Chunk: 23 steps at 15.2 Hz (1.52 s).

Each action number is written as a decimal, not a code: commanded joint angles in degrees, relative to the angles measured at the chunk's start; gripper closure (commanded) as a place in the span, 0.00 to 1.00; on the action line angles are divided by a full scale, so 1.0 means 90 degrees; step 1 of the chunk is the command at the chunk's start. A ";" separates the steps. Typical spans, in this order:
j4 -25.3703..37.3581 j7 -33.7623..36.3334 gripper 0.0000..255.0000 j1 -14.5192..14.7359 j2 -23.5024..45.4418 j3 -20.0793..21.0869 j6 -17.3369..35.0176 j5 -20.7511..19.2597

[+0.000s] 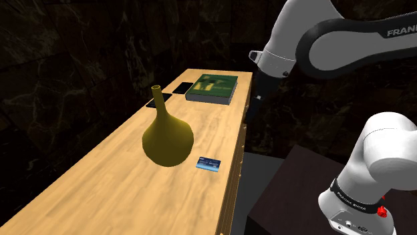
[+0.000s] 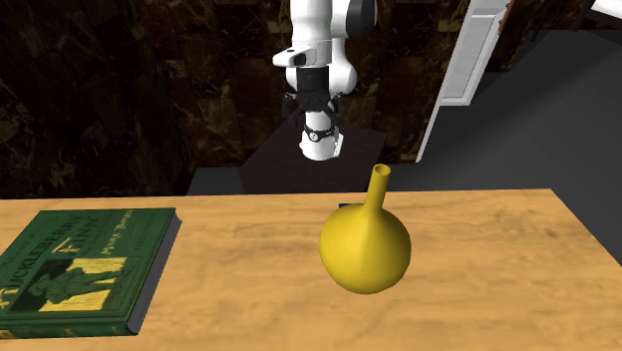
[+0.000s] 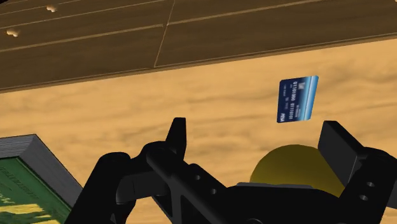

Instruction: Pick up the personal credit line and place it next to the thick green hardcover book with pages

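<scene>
Blue and thin, the credit card [image 1: 208, 163] lies flat on the wooden worktop [image 1: 100, 180]. It sits just beside the foot of the yellow vase [image 1: 167, 137], on the shoulder view's right of it and close to the worktop's edge on that side. The green hardcover book [image 1: 212, 87] lies at the far end of the same worktop, well apart from the card.

Tool [image 3: 256, 127] condition: fingers spread, nothing clasped. In the wrist view the vase's round body shows between the fingers but beyond them and untouched. The card lies on bare wood further off, outside the line of the fingers.

Assessment: the task is at the approach step. The card has not been grasped and no transfer has begun.

Next move, as judged: bring the tool over the card, clear of the vase's bulge, then lower it with the fingers straddling the card's narrow width. The card lies flush on the wood, so the fingertips will need to reach right down to the surface to catch its edges. Any sideways brush could tip the vase.
</scene>
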 commanded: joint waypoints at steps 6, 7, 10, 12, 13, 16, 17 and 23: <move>-0.0737 0.0035 0.00 0.0496 0.1069 0.0767 0.2770 0.0586; -0.0776 0.0039 0.00 0.0549 0.1311 0.0878 0.3185 0.0648; -0.0796 0.0075 0.00 0.0643 0.2148 0.1227 0.4442 0.0756; -0.0731 0.0152 0.00 0.0598 0.2774 0.1511 0.5270 0.0718; -0.0677 0.0227 0.00 0.0508 0.3097 0.1696 0.5674 0.0641; -0.0549 0.0446 0.00 0.0126 0.3668 0.2155 0.6303 0.0363; -0.0512 0.0505 0.00 -0.0015 0.3802 0.2275 0.6404 0.0274; -0.0290 0.1184 0.00 -0.1814 0.4494 0.3854 0.6920 -0.0653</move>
